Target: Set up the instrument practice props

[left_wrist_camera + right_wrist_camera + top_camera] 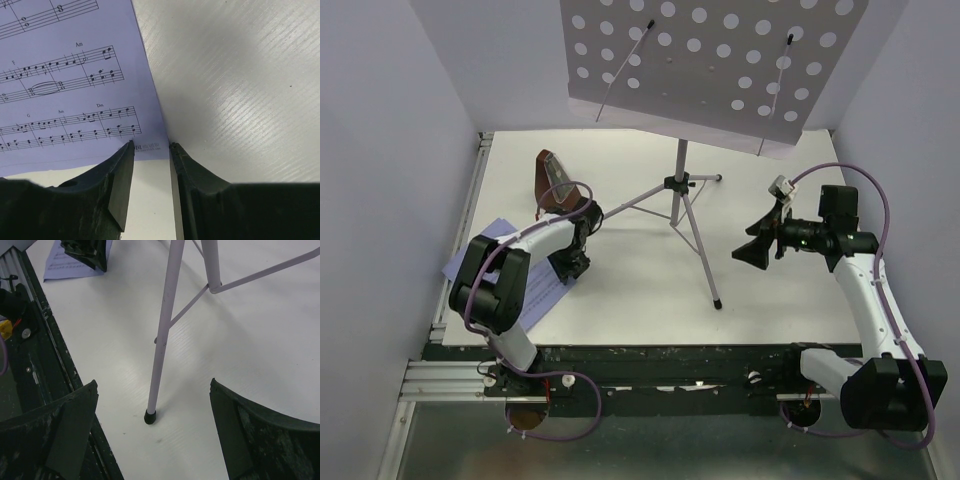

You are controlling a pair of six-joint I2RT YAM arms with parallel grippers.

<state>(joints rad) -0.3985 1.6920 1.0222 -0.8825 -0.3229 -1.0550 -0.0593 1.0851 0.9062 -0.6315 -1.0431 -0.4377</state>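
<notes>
Reaching down to the bench (pixel 640 300), the left gripper (pixel 152 146) sets its jaws a narrow slit apart over the bottom right corner of the sheet music (pixel 75 85), released, with nothing pinched between them. The fingertips sit just where the paper ends and bare bench begins. That placing looks chosen to catch a thin sheet by its edge, since a flat page offers no other hold. The page lies face up at the left side of the bench (lavender paper, black staves, chord letters above the notes). Whether more sheets lie beneath it cannot be told.

Just behind the arm stands the metronome (pixel 552 182), a small brown pyramid, upright and near the paper. At centre, the music stand (pixel 710 60) is already on its feet, its pale lilac perforated desk tilted and bare of pages; the sheets probably belong there.

On the other side, the right gripper (pixel 755 240) hangs spread wide and empty. It is turned toward the stand's nearest tripod leg (pixel 162 330), a thin lilac tube ending in a black rubber foot (pixel 149 416) planted on the bench. It touches nothing and is likely placed to steady the stand.
</notes>
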